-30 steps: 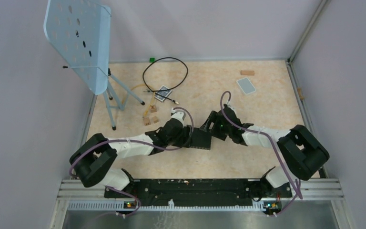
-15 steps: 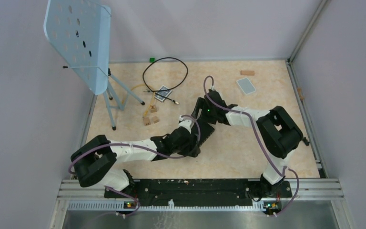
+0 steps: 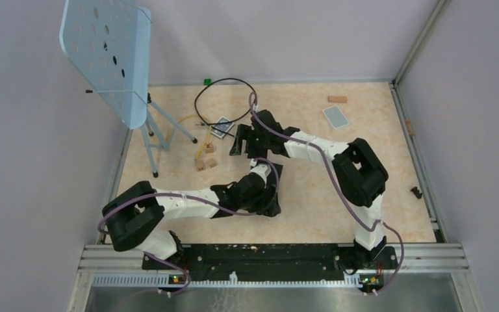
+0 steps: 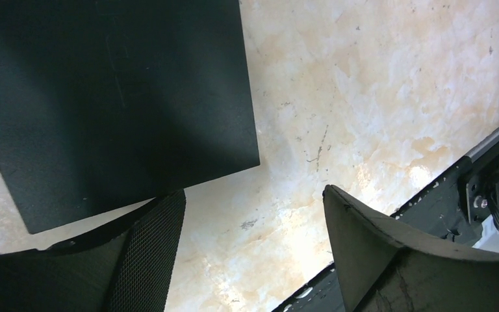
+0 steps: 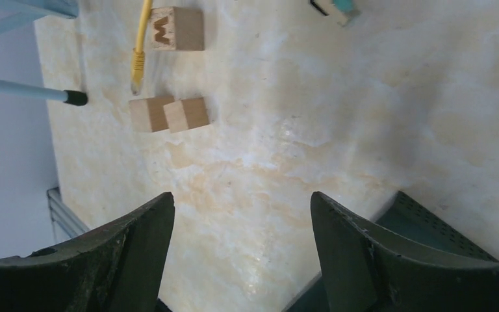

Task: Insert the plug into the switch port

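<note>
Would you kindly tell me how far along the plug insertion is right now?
Done: nothing yet; the yellow plug lies loose on the table near the wooden blocks. In hand: the right gripper hangs open near it; the left gripper is open by the black box. Left: grasp the plug, insert it into the box's port.

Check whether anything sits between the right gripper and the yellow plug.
Two wooden blocks lie side by side just short of the plug, on the line from the right gripper. A third block sits beside the cable. From above, the plug is uncovered.
</note>
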Robot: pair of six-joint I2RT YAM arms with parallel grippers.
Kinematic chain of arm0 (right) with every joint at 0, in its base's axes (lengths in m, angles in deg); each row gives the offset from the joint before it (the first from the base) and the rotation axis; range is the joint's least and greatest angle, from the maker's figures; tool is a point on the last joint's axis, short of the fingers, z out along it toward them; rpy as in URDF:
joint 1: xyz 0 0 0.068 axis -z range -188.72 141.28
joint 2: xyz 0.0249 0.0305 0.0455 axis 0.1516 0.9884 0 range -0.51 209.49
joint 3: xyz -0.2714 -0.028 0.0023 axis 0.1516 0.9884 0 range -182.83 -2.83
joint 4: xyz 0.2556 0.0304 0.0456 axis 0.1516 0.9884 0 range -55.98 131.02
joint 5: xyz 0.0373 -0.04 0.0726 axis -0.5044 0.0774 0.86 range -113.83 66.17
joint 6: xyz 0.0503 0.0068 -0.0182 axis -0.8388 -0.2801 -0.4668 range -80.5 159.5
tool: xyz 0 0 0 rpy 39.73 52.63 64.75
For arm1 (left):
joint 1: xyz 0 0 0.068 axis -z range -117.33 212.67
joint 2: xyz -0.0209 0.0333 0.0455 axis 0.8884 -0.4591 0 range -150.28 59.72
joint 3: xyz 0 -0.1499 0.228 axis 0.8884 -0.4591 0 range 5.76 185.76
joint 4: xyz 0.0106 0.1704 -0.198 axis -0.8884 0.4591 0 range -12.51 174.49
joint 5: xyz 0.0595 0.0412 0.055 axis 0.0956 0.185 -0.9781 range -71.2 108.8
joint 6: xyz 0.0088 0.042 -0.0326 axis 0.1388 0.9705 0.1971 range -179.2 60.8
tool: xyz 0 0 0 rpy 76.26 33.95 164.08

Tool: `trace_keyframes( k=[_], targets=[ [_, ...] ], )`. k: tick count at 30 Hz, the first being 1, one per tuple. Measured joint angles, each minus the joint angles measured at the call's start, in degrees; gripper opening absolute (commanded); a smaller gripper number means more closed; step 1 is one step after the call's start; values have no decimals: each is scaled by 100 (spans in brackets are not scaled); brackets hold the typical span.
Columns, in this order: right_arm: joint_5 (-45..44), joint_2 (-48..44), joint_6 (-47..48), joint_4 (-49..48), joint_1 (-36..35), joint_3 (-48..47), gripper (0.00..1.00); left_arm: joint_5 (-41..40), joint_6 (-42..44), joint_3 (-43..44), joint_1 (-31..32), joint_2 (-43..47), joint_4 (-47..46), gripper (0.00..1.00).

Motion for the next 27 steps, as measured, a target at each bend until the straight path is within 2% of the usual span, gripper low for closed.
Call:
trace_keyframes(
  k=[5,13,16,22,27],
  targets=[
    [-461,-439,361,332,177,181,76,-111,9,7,0,269,479,87],
    [-1419,-2900,485,413,804,2208,76,-562,105,7,-2,1711,1484,96],
    [-1469,-3442,315,348,809,2959,76,-809,168,7,-31,2081,1722,97],
    [-1261,-4065,-310,164,686,4511,76,-911,343,-24,-509,2092,1906,97],
    [-1156,-4398,-763,-197,387,5077,76,-603,573,-168,-872,1867,1698,96]
  ],
)
